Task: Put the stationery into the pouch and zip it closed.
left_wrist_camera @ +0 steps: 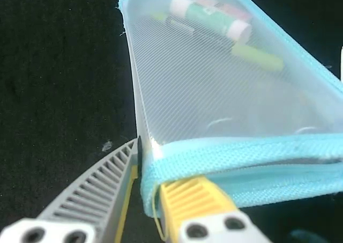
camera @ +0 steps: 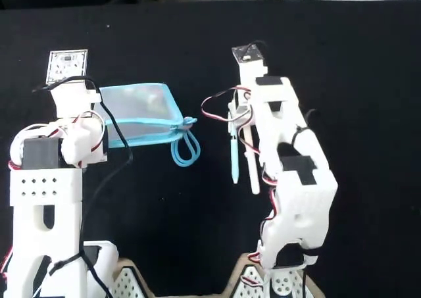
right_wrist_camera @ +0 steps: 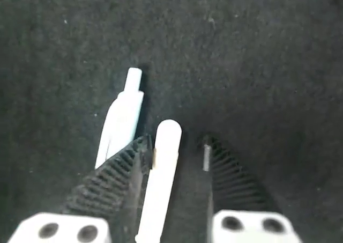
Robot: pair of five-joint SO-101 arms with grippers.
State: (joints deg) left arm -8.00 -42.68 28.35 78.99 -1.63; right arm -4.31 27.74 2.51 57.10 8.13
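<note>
Right hand [right_wrist_camera: 174,146] stands apart astride the white pen [right_wrist_camera: 163,170], likely light, stiff, slippery: grip mid-barrel. Left hand [left_wrist_camera: 147,165] is clamped on the soft pouch [left_wrist_camera: 214,93].

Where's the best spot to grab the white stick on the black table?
Its middle, from above: the white stick lies flat, long and thin, so the right pincer can close across it, one finger between it and the pale blue pen.
</note>
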